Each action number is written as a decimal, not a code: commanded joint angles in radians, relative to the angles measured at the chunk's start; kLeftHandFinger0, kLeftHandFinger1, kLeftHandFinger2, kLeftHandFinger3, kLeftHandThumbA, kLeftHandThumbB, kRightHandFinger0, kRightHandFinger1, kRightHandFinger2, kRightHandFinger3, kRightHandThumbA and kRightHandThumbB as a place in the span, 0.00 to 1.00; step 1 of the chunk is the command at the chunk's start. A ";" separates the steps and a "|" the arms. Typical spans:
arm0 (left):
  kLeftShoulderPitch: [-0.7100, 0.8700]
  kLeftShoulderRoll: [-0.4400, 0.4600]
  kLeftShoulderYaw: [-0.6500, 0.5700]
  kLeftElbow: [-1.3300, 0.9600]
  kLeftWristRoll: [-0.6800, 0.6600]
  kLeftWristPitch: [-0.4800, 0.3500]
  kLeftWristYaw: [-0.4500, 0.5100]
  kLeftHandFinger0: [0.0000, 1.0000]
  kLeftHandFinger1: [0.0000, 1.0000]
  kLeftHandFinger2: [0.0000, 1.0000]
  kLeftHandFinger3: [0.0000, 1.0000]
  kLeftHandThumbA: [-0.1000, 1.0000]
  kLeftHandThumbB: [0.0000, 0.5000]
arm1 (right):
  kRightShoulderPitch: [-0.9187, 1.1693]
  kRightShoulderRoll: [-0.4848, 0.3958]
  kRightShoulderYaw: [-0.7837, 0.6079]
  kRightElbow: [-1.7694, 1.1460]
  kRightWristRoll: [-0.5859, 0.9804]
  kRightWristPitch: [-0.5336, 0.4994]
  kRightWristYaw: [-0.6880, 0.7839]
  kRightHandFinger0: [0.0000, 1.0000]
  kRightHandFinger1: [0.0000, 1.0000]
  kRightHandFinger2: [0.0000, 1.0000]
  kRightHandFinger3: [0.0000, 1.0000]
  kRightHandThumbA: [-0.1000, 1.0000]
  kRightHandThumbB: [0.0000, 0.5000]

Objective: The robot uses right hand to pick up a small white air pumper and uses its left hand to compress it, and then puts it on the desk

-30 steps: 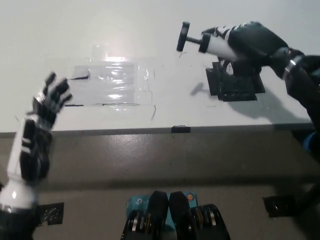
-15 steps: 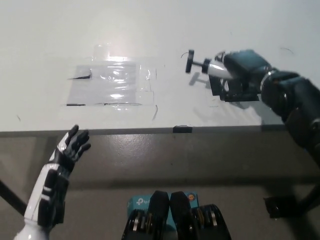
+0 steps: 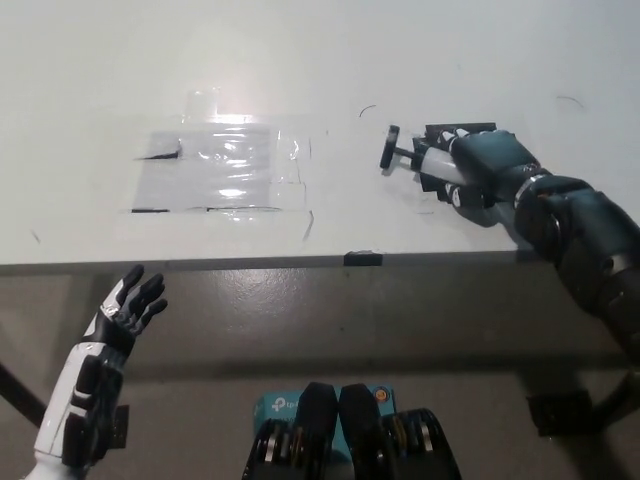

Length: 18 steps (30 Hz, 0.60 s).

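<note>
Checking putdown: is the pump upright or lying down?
Lying down. The air pump lies sideways, low at the desk, handle leftward, right hand wrapped around it.

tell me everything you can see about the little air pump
The air pump is small, with a white barrel and a black rod ending in a black T-handle that points toward picture left. It looks like plastic. It lies nearly flat, low at the white desk where there is a dark patch, and the black right hand is wrapped round its barrel, hiding the far end. Whether it rests on the desk cannot be told.

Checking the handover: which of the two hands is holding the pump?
The black right hand, closed around the white pump, low at the desk. The white left hand hangs open below the edge.
</note>
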 commanded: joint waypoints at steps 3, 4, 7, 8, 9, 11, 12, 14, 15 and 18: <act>0.007 0.013 0.002 -0.012 -0.009 -0.041 -0.011 1.00 1.00 1.00 1.00 1.00 0.44 | -0.040 -0.042 -0.059 -0.084 0.112 0.012 0.156 1.00 1.00 1.00 1.00 0.77 1.00; 0.005 0.012 0.002 -0.013 -0.011 -0.039 -0.012 1.00 1.00 1.00 1.00 1.00 0.45 | -0.042 -0.046 -0.069 -0.105 0.122 0.005 0.166 1.00 1.00 1.00 1.00 0.81 1.00; 0.004 0.008 0.001 -0.012 -0.006 -0.041 -0.011 1.00 1.00 1.00 1.00 1.00 0.43 | -0.030 -0.063 -0.114 -0.223 0.174 0.020 0.217 1.00 1.00 1.00 1.00 0.88 1.00; 0.004 0.009 0.000 -0.013 -0.007 -0.040 -0.012 1.00 1.00 1.00 1.00 1.00 0.43 | -0.026 -0.070 -0.131 -0.269 0.196 0.027 0.244 1.00 1.00 1.00 1.00 0.90 0.99; 0.004 0.011 -0.001 -0.012 -0.007 -0.041 -0.015 1.00 1.00 1.00 1.00 1.00 0.41 | -0.023 -0.074 -0.140 -0.293 0.206 0.032 0.259 1.00 1.00 1.00 1.00 0.93 1.00; 0.003 0.012 -0.002 -0.006 -0.011 -0.048 -0.018 1.00 1.00 1.00 1.00 1.00 0.43 | -0.011 -0.084 -0.161 -0.370 0.224 0.054 0.289 1.00 1.00 1.00 1.00 0.99 1.00; 0.004 0.011 -0.002 -0.005 -0.017 -0.047 -0.018 1.00 1.00 1.00 1.00 1.00 0.43 | 0.000 -0.090 -0.179 -0.414 0.248 0.040 0.296 1.00 1.00 1.00 1.00 0.99 0.99; 0.008 0.011 -0.002 -0.011 -0.013 -0.039 -0.016 1.00 1.00 1.00 1.00 1.00 0.44 | 0.021 -0.105 -0.219 -0.535 0.285 0.066 0.310 1.00 1.00 1.00 1.00 1.00 1.00; 0.007 0.012 -0.001 -0.010 -0.013 -0.038 -0.017 1.00 1.00 1.00 1.00 1.00 0.44 | 0.028 -0.107 -0.246 -0.578 0.315 0.071 0.317 1.00 1.00 1.00 1.00 1.00 0.98; 0.008 0.013 -0.001 -0.002 -0.017 -0.042 -0.018 1.00 1.00 1.00 1.00 1.00 0.44 | 0.041 -0.111 -0.330 -0.714 0.382 0.068 0.287 1.00 1.00 1.00 1.00 1.00 0.99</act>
